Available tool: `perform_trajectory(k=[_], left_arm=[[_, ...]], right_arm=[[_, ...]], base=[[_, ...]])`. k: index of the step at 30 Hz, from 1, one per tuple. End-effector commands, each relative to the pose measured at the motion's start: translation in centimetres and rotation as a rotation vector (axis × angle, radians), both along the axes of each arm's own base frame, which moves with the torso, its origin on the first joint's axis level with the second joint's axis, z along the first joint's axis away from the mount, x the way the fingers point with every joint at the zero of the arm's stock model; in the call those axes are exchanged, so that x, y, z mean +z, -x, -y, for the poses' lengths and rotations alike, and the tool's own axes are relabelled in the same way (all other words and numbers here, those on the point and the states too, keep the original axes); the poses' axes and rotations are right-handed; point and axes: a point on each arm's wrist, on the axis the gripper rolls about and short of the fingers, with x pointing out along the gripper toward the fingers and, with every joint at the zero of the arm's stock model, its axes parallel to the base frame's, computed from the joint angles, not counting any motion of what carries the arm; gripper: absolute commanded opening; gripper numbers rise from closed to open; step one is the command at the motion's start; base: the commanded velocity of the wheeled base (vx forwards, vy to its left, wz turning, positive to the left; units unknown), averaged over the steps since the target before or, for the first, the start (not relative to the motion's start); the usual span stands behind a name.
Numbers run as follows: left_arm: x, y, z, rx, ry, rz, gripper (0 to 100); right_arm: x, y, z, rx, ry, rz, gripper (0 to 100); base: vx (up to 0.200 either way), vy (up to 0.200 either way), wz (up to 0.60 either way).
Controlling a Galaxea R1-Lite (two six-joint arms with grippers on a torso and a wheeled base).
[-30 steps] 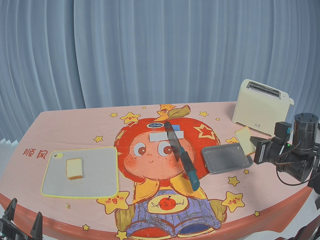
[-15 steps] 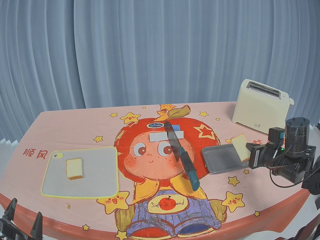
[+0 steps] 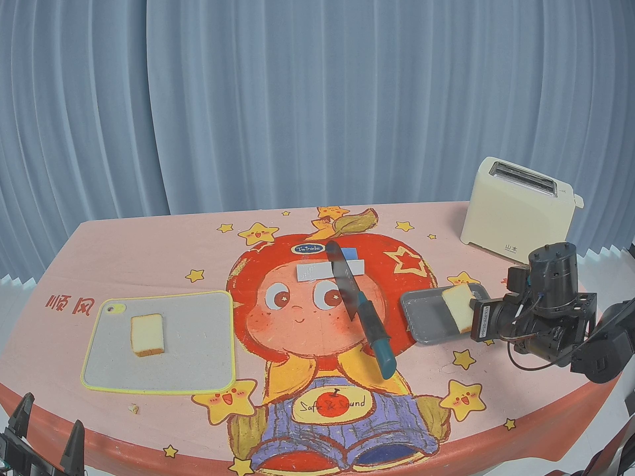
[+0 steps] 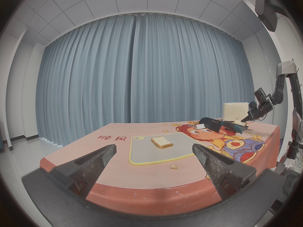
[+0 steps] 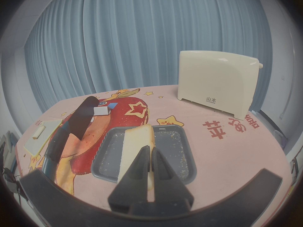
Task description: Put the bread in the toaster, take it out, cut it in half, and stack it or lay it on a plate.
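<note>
1. We see a rectangular table [image 3: 145, 246] under a pink cartoon cloth, with everything within the arms' reach.
2. A cream toaster [image 3: 519, 213] stands at the far right. Its slots look empty, so we judge toasting is done.
3. A grey board [image 3: 192, 345] with a yellow rim lies front left, as the cutting place.
4. A dark tray [image 3: 426, 315], dusted with crumbs, sits right of centre, near the toaster. It seems to serve as the plate.
5. A teal-handled knife [image 3: 360, 309] lies diagonally in the middle, between board and tray. Its blade rests across a small white block [image 3: 317, 271], which we judge props it up for easier grasping.
6. The right gripper [image 5: 150, 150] is clamped on a bread slice [image 5: 135, 148], its fingers pressed against both faces. It holds the slice on edge over the tray's right end, ready, we judge, to be laid down.
7. The left gripper [image 4: 153, 147] hangs low at the table's front left edge, fingers wide apart and holding nothing.
8. A second slice [image 3: 147, 334] lies flat on the board, waiting its turn.
9. One crumb [image 3: 134, 408] sits just in front of the board.
</note>
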Motion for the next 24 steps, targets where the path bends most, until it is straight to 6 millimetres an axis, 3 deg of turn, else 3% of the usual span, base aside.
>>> perform_trajectory(k=[1, 18, 19, 24], left_arm=[[-0.52, -0.01, 0.0, 0.001, 0.0, -0.001, 100], [-0.52, -0.01, 0.0, 0.001, 0.0, -0.001, 100], [-0.52, -0.01, 0.0, 0.001, 0.0, -0.001, 100], [-0.52, -0.01, 0.0, 0.001, 0.0, -0.001, 100]], right_arm=[[-1.05, -0.84, -0.45, -0.003, 0.013, -0.031, 0], [-1.57, -1.2, -0.68, -0.005, 0.022, -0.046, 0], [-1.57, -1.2, -0.68, -0.008, 0.023, -0.045, 100], [-1.26, -1.18, -0.77, -0.003, 0.015, -0.035, 100]], base=[[0.0, 0.0, 0.0], [0.0, 0.0, 0.0], [0.0, 0.0, 0.0], [0.0, 0.0, 0.0]])
